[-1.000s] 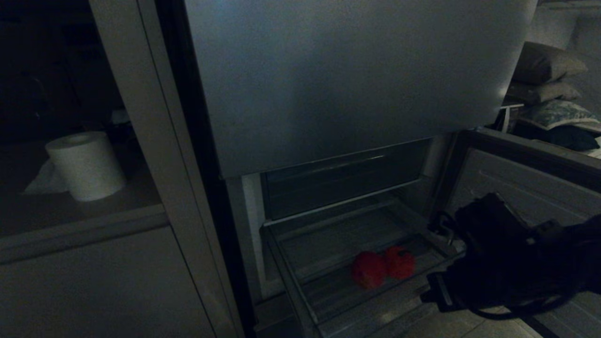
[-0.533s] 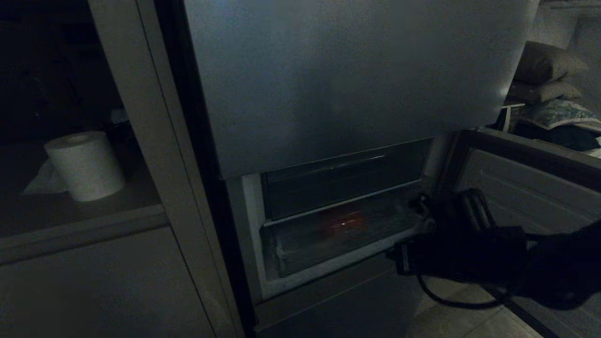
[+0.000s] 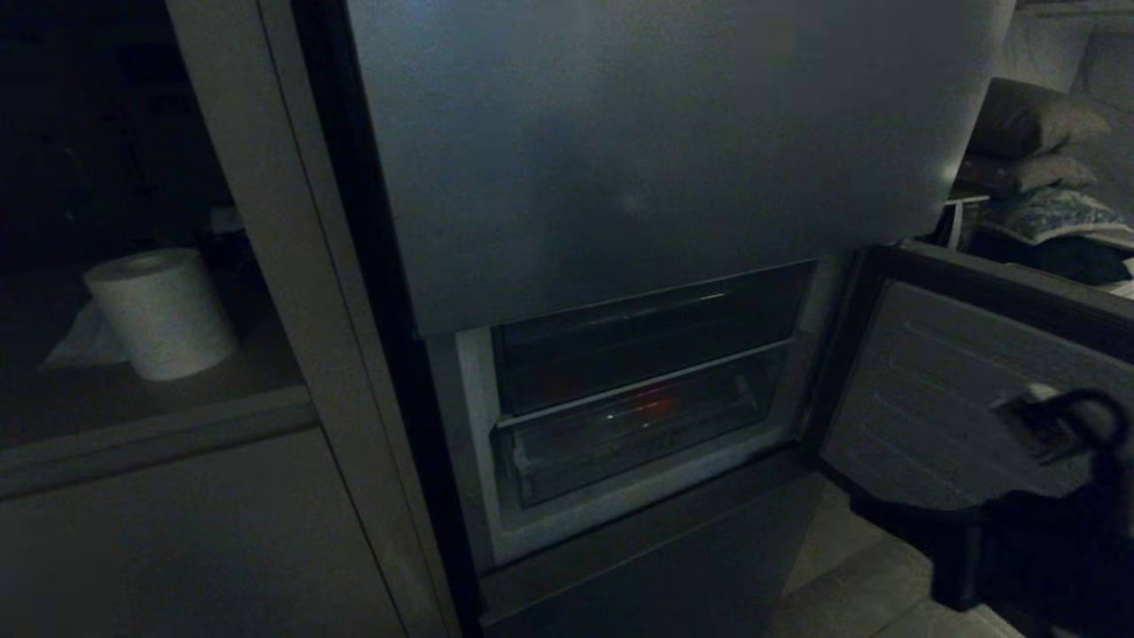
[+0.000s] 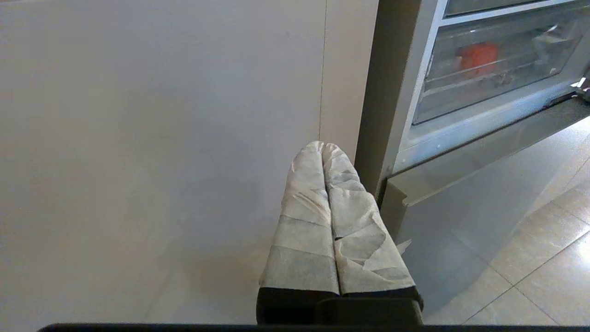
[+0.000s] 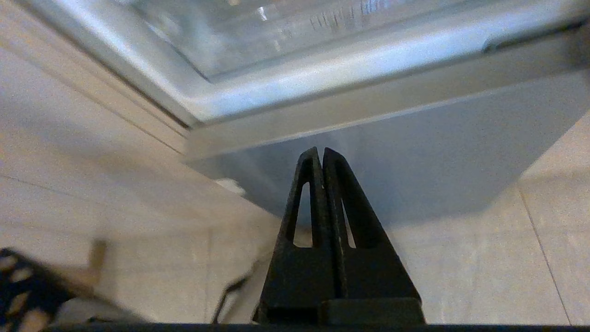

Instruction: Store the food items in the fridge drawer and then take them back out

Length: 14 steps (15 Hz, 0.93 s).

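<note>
Now your right gripper (image 5: 322, 154), fingers pressed together, sits low right of the clear-plastic fridge drawer (image 3: 638, 425) holding the red foods (image 3: 654, 406).

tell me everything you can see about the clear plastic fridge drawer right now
The wide shallow clear-plastic fridge drawer sits pushed fully into the grey fridge's open middle section, below a flat shelf. Its transparent front lip has horizontal ribs and a pale rim. A red food item shows blurred through the front, resting inside. Nothing touches the drawer from outside.
</note>
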Available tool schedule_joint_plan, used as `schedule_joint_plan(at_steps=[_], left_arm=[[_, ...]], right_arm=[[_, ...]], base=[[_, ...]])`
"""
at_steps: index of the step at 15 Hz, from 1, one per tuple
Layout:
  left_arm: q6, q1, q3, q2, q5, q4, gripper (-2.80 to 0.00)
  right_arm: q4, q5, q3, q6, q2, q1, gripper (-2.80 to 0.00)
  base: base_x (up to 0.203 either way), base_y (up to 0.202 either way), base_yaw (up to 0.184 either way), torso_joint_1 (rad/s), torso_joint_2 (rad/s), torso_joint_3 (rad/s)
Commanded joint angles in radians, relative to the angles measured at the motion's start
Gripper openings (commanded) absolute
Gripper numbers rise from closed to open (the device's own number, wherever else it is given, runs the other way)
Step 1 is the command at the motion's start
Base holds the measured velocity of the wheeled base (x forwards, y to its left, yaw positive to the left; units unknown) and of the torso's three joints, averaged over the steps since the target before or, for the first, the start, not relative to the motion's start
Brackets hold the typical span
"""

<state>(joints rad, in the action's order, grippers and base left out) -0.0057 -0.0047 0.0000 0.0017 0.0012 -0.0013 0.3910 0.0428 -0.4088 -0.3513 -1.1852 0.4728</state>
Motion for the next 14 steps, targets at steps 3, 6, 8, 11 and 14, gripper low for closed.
schedule_joint_plan(at_steps=[3, 6, 8, 11, 14], left_arm=[[0.000, 0.000, 0.000, 0.000, 0.000, 0.000, -2.80], [0.000, 0.000, 0.000, 0.000, 0.000, 0.000, -2.80], [0.000, 0.000, 0.000, 0.000, 0.000, 0.000, -2.80], [0.000, 0.000, 0.000, 0.000, 0.000, 0.000, -2.80], [0.000, 0.000, 0.000, 0.000, 0.000, 0.000, -2.80]], right_arm=[[-0.237, -0.046, 0.004, -0.011, 0.544, -0.041, -2.80], [-0.396, -0.131, 0.008, 0.012, 0.726, -0.222, -2.80], [-0.443, -0.175, 0.054, 0.074, 0.877, -0.433, -2.80], [-0.457, -0.161, 0.293, 0.364, 1.015, -0.498, -2.80], [-0.487, 0.013, 0.367, 0.457, 1.142, -0.481, -2.80]], base=[[0.000, 0.000, 0.000, 0.000, 0.00, 0.000], [0.000, 0.000, 0.000, 0.000, 0.00, 0.000], [0.000, 0.000, 0.000, 0.000, 0.00, 0.000], [0.000, 0.000, 0.000, 0.000, 0.00, 0.000], [0.000, 0.000, 0.000, 0.000, 0.00, 0.000]])
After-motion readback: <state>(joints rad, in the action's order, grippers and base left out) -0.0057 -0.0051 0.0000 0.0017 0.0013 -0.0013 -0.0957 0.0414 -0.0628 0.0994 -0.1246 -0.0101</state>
